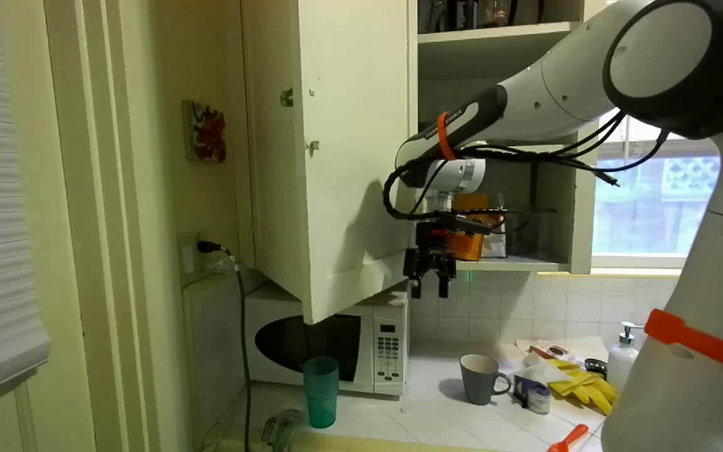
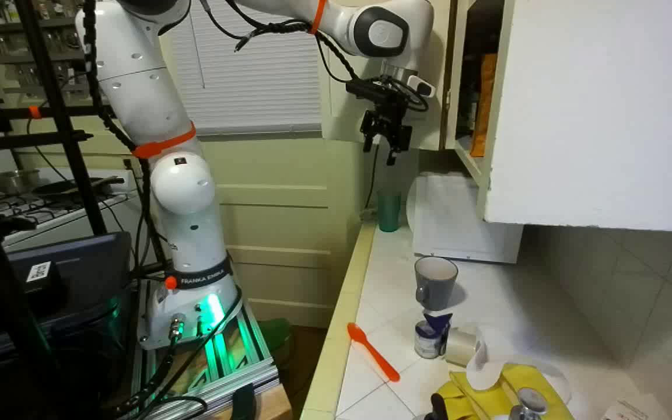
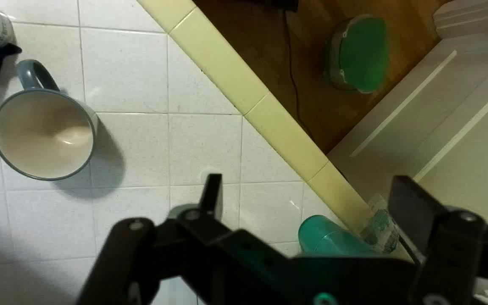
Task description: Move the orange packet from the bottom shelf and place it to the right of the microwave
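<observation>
The orange packet (image 1: 465,247) stands on the bottom shelf (image 1: 524,266) of the open cabinet, partly hidden behind my wrist. It also shows as an orange edge inside the cabinet in an exterior view (image 2: 483,105). The white microwave (image 1: 390,370) sits on the counter under the cabinet; its side and top show in an exterior view (image 2: 467,216). My gripper (image 1: 430,287) points down, open and empty, in front of the cabinet and above counter height. It also shows in an exterior view (image 2: 380,151). In the wrist view my open fingers (image 3: 308,190) have nothing between them.
The open cabinet door (image 1: 355,138) hangs left of my gripper. On the counter are a grey mug (image 1: 479,383), a teal cup (image 1: 321,395), yellow gloves (image 1: 581,386), a can (image 2: 427,341) and an orange spoon (image 2: 374,353). Another item stands beside the packet on the shelf.
</observation>
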You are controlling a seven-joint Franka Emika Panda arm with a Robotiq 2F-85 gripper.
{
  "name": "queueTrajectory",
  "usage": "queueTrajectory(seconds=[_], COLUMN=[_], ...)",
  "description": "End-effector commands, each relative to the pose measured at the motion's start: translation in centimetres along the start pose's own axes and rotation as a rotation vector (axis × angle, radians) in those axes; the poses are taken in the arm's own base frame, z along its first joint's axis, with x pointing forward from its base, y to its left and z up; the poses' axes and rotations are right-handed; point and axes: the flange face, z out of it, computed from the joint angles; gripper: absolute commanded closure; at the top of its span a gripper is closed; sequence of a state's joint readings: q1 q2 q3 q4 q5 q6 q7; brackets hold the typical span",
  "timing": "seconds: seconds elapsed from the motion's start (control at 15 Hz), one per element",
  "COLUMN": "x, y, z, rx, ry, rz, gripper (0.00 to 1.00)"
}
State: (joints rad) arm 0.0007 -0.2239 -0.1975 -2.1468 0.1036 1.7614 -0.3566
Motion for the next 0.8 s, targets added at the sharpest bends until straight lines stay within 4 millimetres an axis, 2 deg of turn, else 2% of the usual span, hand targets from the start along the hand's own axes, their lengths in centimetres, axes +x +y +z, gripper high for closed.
queueTrajectory(seconds=[0.0, 0.4, 0.53, 0.73], x=[0.0, -0.2, -1.2, -3.8], y=[0.0, 0.3, 1.2, 2.7], z=[0.0, -0.3, -1.4, -3.4], rx=[0.0, 0.001, -0.009, -0.049], ry=[-0.001, -0.002, 0.024, 0.07], rz=[0.0, 0.014, 0.057, 0.124], gripper=[0.0, 0.0, 0.0, 0.0])
